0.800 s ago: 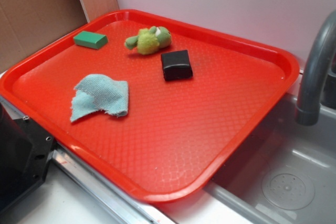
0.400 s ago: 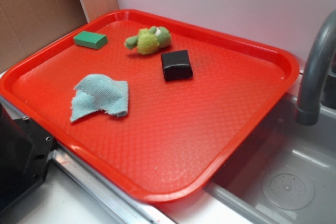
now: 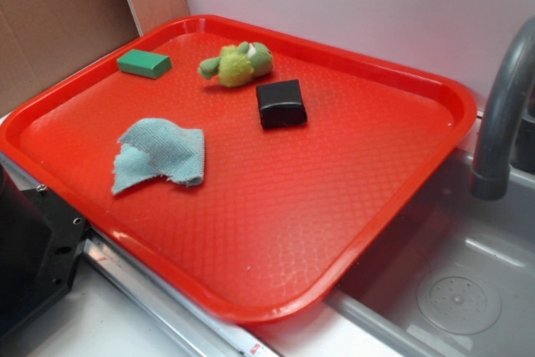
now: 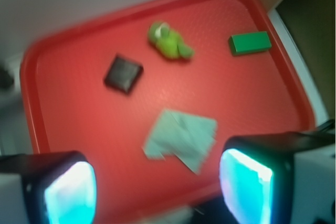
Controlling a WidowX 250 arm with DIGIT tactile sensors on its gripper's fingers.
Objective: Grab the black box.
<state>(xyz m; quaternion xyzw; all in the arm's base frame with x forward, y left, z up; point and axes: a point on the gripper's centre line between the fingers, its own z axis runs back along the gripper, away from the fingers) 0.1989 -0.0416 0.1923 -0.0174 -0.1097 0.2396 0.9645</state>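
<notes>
- The black box (image 3: 282, 103) lies flat on the red tray (image 3: 276, 232), a little toward the tray's far side in the exterior view, with nothing touching it.
- In the wrist view the black box (image 4: 123, 74) sits at about 10 o'clock from the picture's middle, turned so that its corners point up and down, and it is blurred.
- The gripper (image 4: 157, 187) shows in the wrist view and just barely at the top left edge of the exterior view, high above the tray; its jaws stand wide apart and hold nothing.
- Its two fingers (image 4: 68, 190) fill the lower corners of the wrist picture, each with a pale blue-green pad facing the camera.
- A green plush toy (image 3: 237, 63) lies just beside the box, at about 11 o'clock from it in the exterior view, near it but apart.
- A green block (image 3: 144, 63) rests near the tray's far left rim, at about 10 o'clock from the box and well apart from it.
- A light blue cloth (image 3: 159, 153) lies crumpled on the tray at about 8 o'clock from the box.
- In the wrist view the cloth (image 4: 181, 139) lies between the two fingers and above them in the picture.
- A grey faucet (image 3: 501, 114) curves up at the right edge of the exterior view, over a grey sink (image 3: 456, 290) beside the tray.
- Brown cardboard (image 3: 50, 22) stands behind the tray's left corner.
</notes>
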